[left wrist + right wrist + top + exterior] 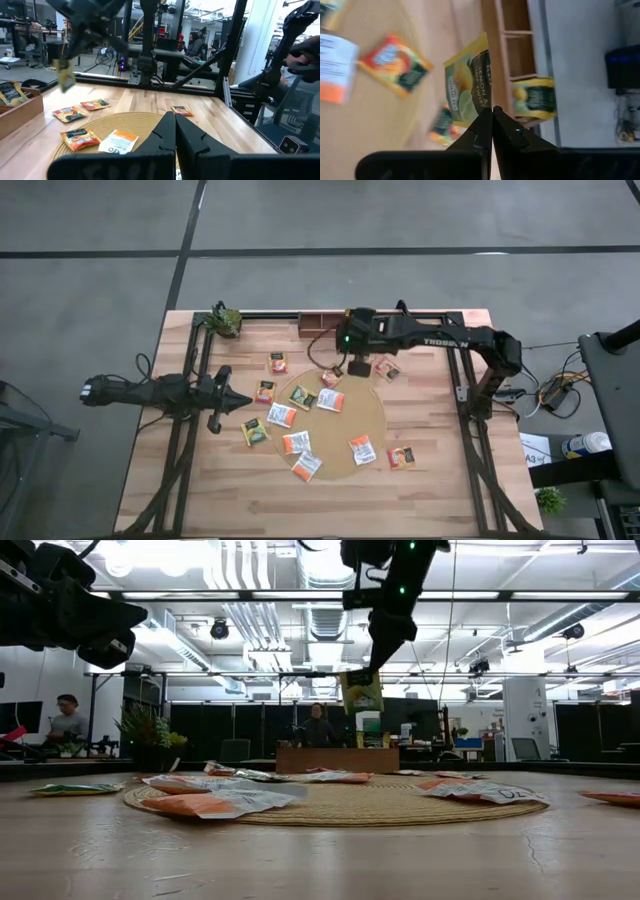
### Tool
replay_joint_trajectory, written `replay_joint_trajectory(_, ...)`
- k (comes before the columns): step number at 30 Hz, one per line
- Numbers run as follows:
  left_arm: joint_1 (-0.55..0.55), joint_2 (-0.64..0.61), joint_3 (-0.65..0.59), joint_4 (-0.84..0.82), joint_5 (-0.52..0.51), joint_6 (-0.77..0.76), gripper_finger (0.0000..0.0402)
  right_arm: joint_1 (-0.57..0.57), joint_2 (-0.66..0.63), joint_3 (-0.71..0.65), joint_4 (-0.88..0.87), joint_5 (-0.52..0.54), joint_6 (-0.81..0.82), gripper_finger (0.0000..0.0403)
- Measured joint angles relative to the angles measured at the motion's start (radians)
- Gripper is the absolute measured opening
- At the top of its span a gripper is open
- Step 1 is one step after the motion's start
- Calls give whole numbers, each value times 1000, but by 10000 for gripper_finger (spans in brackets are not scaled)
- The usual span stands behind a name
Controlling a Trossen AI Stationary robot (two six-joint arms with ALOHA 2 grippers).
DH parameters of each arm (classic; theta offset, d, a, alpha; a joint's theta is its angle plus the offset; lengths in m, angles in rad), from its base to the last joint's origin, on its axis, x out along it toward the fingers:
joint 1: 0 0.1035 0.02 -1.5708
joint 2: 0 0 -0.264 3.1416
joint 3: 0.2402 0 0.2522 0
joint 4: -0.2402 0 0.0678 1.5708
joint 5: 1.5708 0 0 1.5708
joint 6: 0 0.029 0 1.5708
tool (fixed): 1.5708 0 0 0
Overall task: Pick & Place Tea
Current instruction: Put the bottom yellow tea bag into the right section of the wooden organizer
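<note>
Flat square green-yellow sachet (468, 85) in right tool (491, 116)

The counter (430, 480) was a pale wooden plank top. A large round woven mat (345, 425) lay near its middle. Directly on the wood lay several tea sachets (401, 457): one off the mat's right edge, two by the mat's far right edge, and three to the mat's left. A small wooden compartment tray (322, 323) sat at the far edge, and a small potted plant (224, 321) stood at the far left corner.
</note>
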Motion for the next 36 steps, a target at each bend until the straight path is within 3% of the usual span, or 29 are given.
replay_joint_trajectory(16,0,0,0,0,0,0,0,-238,0,-72,182,-99,-236,8)
replay_joint_trajectory(36,0,0,0,0,0,0,0,-377,0,-194,371,-232,-323,8)
